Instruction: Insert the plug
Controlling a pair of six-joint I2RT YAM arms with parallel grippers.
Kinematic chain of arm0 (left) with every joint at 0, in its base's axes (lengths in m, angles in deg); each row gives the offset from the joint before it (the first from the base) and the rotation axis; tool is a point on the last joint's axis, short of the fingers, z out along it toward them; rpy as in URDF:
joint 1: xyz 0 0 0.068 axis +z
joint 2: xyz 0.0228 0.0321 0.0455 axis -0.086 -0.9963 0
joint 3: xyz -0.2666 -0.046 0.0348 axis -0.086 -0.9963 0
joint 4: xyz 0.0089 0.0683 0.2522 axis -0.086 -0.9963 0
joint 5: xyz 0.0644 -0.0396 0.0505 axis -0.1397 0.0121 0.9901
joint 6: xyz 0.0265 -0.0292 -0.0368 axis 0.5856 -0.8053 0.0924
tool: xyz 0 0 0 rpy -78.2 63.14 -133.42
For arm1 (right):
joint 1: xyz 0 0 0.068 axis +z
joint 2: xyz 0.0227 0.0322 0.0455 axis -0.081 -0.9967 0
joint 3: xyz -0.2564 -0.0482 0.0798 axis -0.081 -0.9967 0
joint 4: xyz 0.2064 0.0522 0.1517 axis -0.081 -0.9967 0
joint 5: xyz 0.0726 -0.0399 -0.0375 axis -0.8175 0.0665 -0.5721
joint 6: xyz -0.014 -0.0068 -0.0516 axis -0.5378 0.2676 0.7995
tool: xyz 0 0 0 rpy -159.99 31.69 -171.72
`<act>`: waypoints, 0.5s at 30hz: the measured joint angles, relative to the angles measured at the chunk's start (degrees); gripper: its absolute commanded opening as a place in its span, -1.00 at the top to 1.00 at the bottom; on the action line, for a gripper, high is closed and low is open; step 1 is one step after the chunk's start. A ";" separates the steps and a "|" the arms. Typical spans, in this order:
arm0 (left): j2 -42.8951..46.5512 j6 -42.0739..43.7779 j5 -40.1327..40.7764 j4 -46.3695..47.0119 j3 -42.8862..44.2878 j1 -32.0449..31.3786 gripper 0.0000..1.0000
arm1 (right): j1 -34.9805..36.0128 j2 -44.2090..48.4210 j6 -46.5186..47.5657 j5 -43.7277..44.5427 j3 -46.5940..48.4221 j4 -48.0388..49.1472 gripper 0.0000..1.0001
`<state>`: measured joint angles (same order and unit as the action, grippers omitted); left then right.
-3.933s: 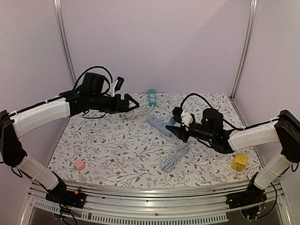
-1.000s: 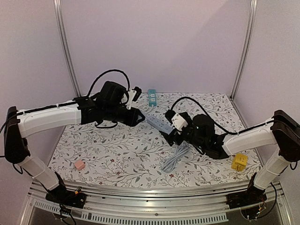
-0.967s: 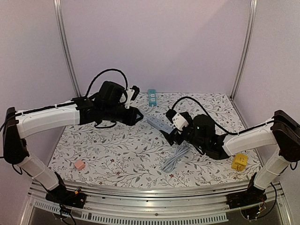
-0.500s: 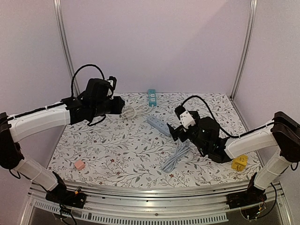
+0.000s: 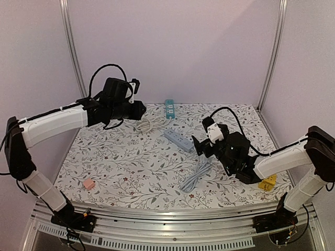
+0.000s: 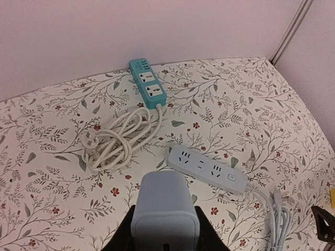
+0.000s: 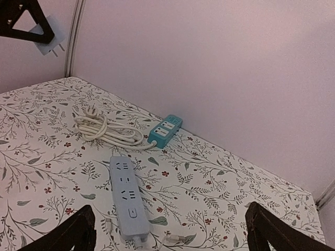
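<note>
My left gripper [image 6: 165, 232] is shut on a pale grey plug block [image 6: 163, 201], held in the air above the table to the left of the strips. From the right wrist view the plug [image 7: 48, 35] shows its prongs beside the left gripper's black fingers [image 7: 23, 32]. A pale blue power strip [image 5: 178, 139] [image 6: 207, 170] [image 7: 125, 196] lies flat mid-table with its sockets facing up. In the top view the left gripper [image 5: 139, 107] hovers back left of the strip. My right gripper [image 7: 172, 235] [image 5: 201, 147] stands open and empty, just right of the strip.
A teal power strip [image 5: 169, 109] [image 6: 148, 90] lies by the back wall, its white cord [image 5: 149, 124] [image 6: 112, 141] coiled to its left. The blue strip's bundled cable [image 5: 194, 177] lies in front. A yellow block [image 5: 268, 182] sits front right, a pink block [image 5: 89, 184] front left.
The left arm has drawn back to the left with the plug, away from the blue strip. The right gripper has backed off to the right of the strip, now wide open.
</note>
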<state>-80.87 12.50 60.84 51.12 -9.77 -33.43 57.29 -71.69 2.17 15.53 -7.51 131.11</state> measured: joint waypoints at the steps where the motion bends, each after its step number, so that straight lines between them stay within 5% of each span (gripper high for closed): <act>1: -1.07 0.74 -0.92 -0.22 1.22 -0.11 1.00 | -0.17 0.00 -0.28 0.02 0.00 -0.02 -0.98; 15: -13.77 6.21 -12.92 -10.25 18.82 -0.37 1.00 | -6.56 11.41 -14.88 -2.21 -0.79 -12.52 -0.98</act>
<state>-94.64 18.71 47.92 40.87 9.05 -33.81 50.73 -60.28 -12.71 13.33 -8.30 118.58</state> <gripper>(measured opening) 0.274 0.989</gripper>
